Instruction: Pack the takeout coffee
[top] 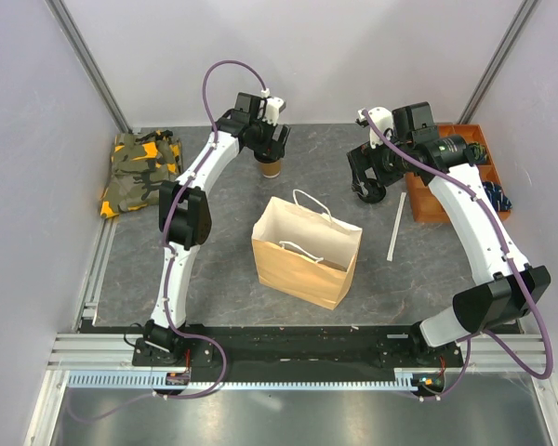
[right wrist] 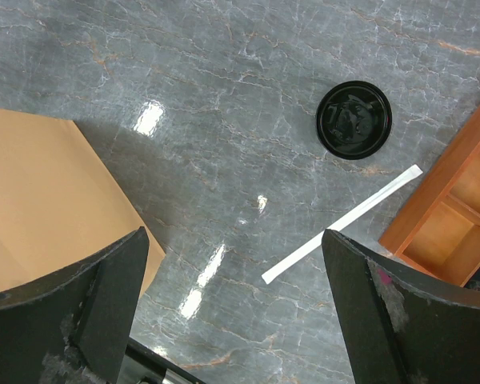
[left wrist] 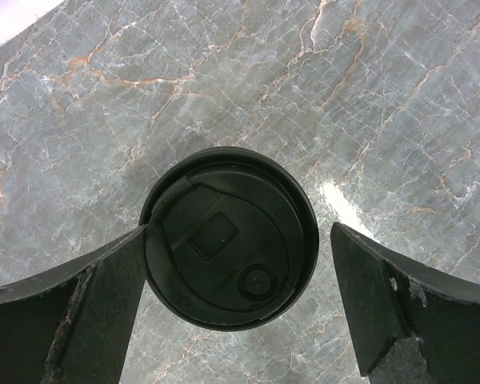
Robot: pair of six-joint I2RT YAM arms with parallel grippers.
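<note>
The takeout coffee cup [top: 271,168] stands at the back of the table, tan with a black lid. In the left wrist view I look straight down on its lid [left wrist: 229,238]. My left gripper [left wrist: 238,232] is open around it: the left finger touches the lid's rim, and the right finger [left wrist: 376,288] stands a little apart. In the top view the left gripper [top: 272,149] sits right over the cup. My right gripper [right wrist: 235,234] is open and empty above bare table, at the back right in the top view [top: 367,181].
A brown paper bag [top: 305,251] with white handles stands open mid-table and shows in the right wrist view [right wrist: 48,200]. A loose black lid [right wrist: 354,120] and a white wrapped straw [right wrist: 344,224] lie by an orange tray [top: 446,186]. A camouflage cloth [top: 139,172] lies at the far left.
</note>
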